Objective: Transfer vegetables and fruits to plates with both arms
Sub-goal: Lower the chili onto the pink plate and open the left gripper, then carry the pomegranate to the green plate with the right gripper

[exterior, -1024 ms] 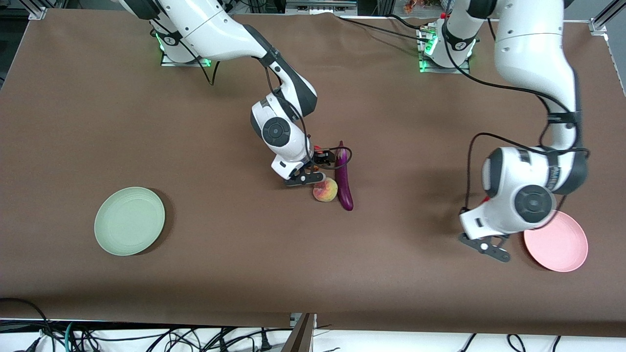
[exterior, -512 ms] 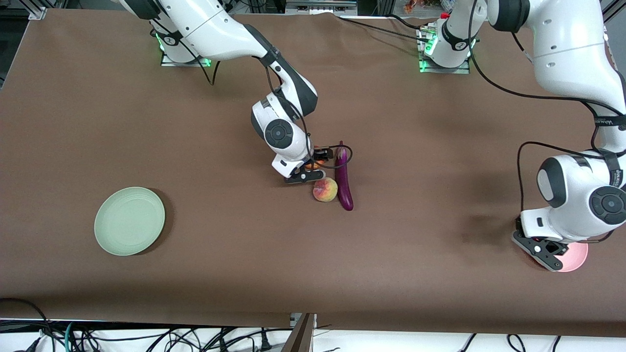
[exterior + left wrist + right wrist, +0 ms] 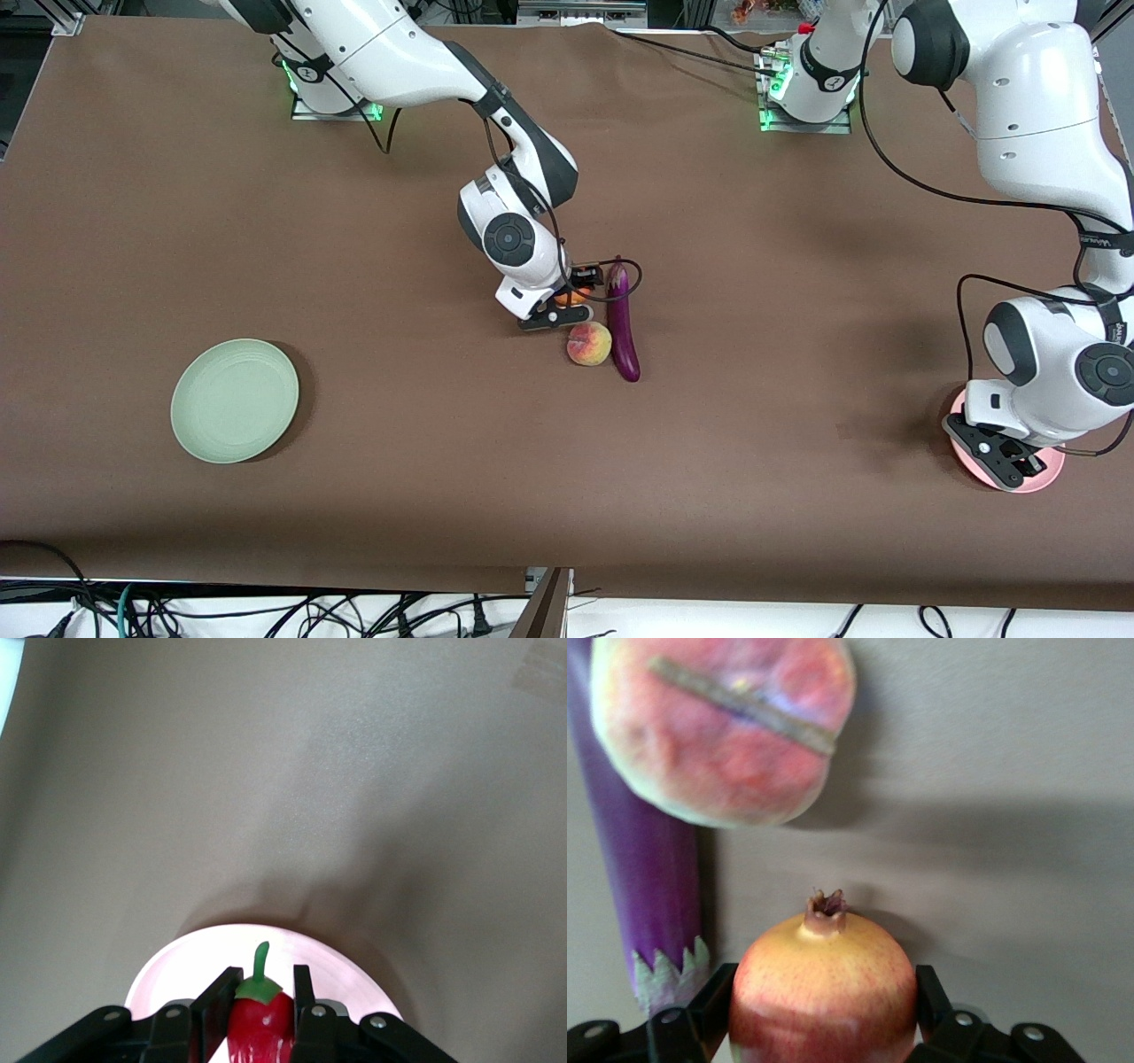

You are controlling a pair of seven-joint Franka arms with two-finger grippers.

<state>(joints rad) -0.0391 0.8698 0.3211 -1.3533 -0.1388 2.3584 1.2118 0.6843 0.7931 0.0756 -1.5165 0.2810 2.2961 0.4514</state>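
The left gripper (image 3: 260, 1020) clamps the chili pepper (image 3: 259, 1020) directly above the pink plate (image 3: 332, 961), stem pointing outward. The right gripper (image 3: 824, 1010) brackets the pomegranate (image 3: 822, 988) on the table, peach (image 3: 722, 731) and eggplant (image 3: 642, 859) just ahead.

The left gripper (image 3: 260, 1014), gripping the chili pepper (image 3: 259, 1028), has swung across and now hangs over the pink plate (image 3: 1045, 477).

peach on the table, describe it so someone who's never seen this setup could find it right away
Start at the brown table and find the small cluster of produce near its middle, under the right arm's claw. The peach sits there against the long purple eggplant, nearer the front camera than the pomegranate between that claw's fingers. It is the round pink-yellow fruit with a crease, lying free.
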